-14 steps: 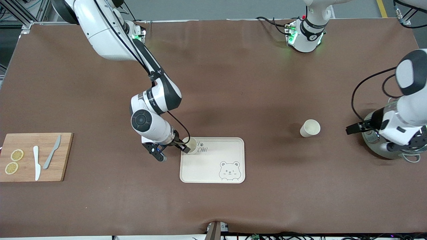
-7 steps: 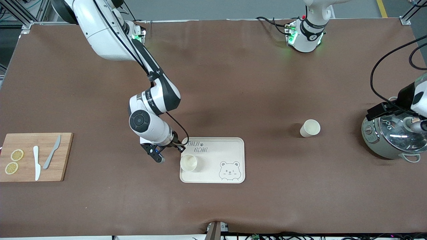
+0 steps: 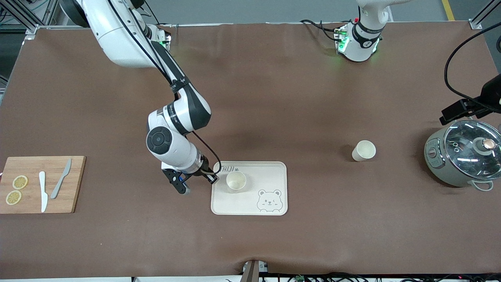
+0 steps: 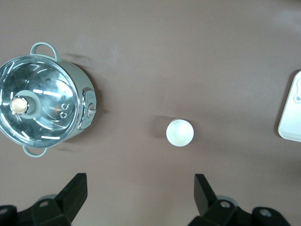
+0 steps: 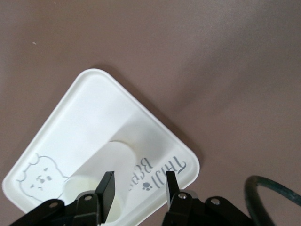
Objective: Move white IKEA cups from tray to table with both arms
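Note:
One white cup (image 3: 236, 181) sits mouth-up on the cream bear tray (image 3: 283, 188), in the tray's part farther from the camera. My right gripper (image 3: 211, 179) is open and empty at the tray's corner, just beside this cup. In the right wrist view the cup (image 5: 117, 157) lies next to one finger, and the open gripper (image 5: 138, 188) frames the tray's (image 5: 94, 108) lettering. The second white cup (image 3: 363, 150) stands on the bare table toward the left arm's end. My left gripper (image 4: 140, 193) is open and empty, high over the table, with that cup (image 4: 179, 133) below it.
A grey-green pot with a glass lid (image 3: 465, 156) stands at the left arm's end and also shows in the left wrist view (image 4: 42, 103). A wooden cutting board (image 3: 41, 184) with two knives and lemon slices lies at the right arm's end. Black cables hang near the pot.
My right gripper let go of the cup, which shifted about on the tray. My left arm rose and drew back from over the pot toward the table's edge.

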Controlling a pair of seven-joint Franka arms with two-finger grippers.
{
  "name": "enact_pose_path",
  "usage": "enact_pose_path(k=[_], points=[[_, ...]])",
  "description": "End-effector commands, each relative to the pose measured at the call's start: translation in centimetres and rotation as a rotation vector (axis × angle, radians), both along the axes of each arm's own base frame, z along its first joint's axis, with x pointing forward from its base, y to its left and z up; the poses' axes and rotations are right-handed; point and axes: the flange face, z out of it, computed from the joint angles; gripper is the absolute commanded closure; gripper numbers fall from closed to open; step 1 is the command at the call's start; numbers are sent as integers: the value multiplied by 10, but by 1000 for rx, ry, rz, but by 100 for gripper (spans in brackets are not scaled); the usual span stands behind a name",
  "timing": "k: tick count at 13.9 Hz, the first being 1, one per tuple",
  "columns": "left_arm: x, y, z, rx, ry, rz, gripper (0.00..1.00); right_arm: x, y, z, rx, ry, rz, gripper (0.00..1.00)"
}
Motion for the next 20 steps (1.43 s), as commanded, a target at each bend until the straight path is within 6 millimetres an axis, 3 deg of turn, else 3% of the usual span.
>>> enact_pose_path(k=[1, 4, 6, 12, 14, 18, 20], points=[[-24, -19, 19, 18, 15, -47, 0, 8, 10, 21, 82, 29, -177, 48], [-49, -35, 17, 32, 32, -72, 0, 6, 25, 19, 97, 16, -206, 48], [-59, -34, 14, 26, 40, -71, 0, 2, 30, 12, 87, 20, -194, 48], [-73, -34, 5, 15, 16, -77, 0, 2, 44, -45, 88, -29, -202, 50], [-79, -32, 3, -13, -14, -69, 0, 1, 42, -52, 69, -33, -187, 75], [-74, -27, -1, -16, -11, -59, 0, -5, 39, -64, 11, -33, -150, 78], [-71, -28, -3, -19, -16, -58, 0, -3, 38, -61, 14, -38, -151, 100]])
